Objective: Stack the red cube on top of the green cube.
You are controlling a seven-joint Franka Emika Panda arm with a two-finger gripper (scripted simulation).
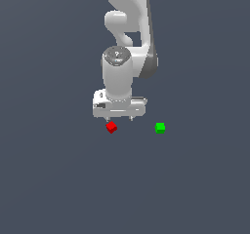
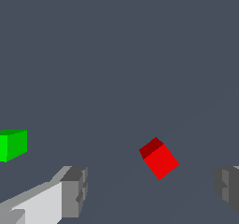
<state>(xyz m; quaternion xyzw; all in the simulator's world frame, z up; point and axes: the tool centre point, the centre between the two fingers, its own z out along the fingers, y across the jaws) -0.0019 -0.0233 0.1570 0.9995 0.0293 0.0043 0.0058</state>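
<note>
The red cube (image 2: pixel 159 159) lies untouched between the wide-spread fingers (image 2: pixel 74 192); the green cube (image 2: pixel 13 144) sits apart.

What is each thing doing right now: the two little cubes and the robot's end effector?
red cube: lying free on the floor, turned at an angle, not held, between the open fingers in the wrist view.
green cube: sitting apart from the red one, nothing on top of it.
end effector: open, fingers spread wide, holding nothing.
</note>
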